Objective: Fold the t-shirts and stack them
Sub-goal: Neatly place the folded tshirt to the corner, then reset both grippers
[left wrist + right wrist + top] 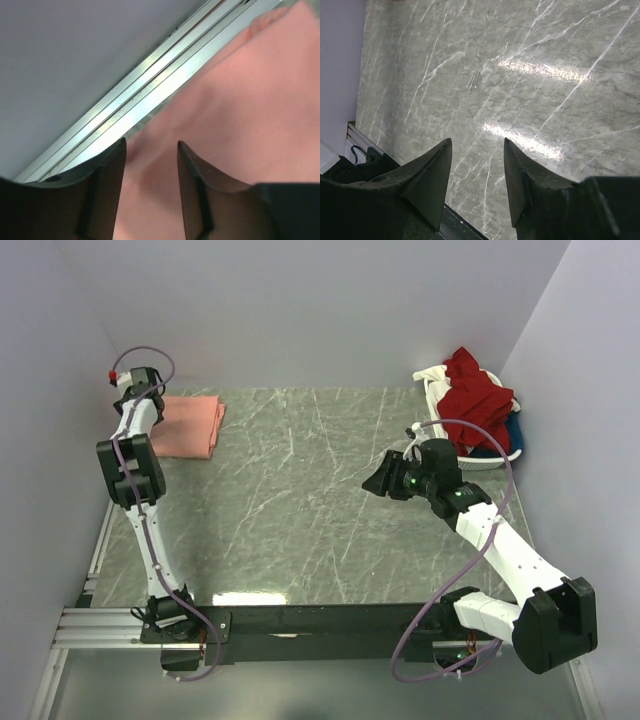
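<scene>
The salmon-pink t-shirt (pixel 190 426) lies folded at the far left of the desk (pixel 300 500). The left jaws hang parted over its left edge, beside the aluminium rail (pixel 150 95), with cloth showing between them but nothing pinched. The right jaws are likewise apart and empty, over bare desk near the white basket (pixel 433 400).

The step in hand looks like shifting the folded pink t-shirt into place at the far left. A dark red t-shirt (pixel 478 388) tops the heap, with a blue one (pixel 513 430) under it. To fetch the next garment well, the right arm should pinch one layer of the red cloth high up (a shoulder, if one can be found). It should then lift clear of the rim and spread the shirt mid-desk, well apart from the pink one.

I cannot tell whether the left jaws touch the pink cloth. What lies under the red shirt is mostly hidden.
</scene>
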